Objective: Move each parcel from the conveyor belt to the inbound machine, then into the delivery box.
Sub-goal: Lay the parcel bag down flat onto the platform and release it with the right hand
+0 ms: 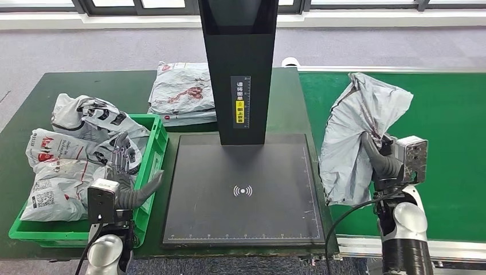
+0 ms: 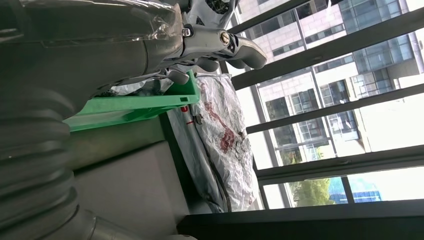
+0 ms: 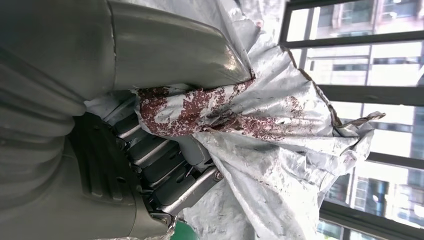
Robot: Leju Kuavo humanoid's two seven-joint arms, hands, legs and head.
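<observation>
Head view: right robot hand (image 1: 383, 162) is raised over the green conveyor belt (image 1: 453, 143), fingers clamped on a crumpled grey parcel (image 1: 358, 134). Left robot hand (image 1: 123, 172) hovers at the green delivery box (image 1: 150, 172) rim, fingers spread, empty.

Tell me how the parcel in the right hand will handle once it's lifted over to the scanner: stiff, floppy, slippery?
Probably floppy: the parcel drapes and creases around the right hand, its top folded over. Likely light for its size, since it hangs from a grip on one bunched fold. Possibly slippery: the right wrist view shows a glossy, crinkled plastic skin, so it may creep in the fingers.
</observation>
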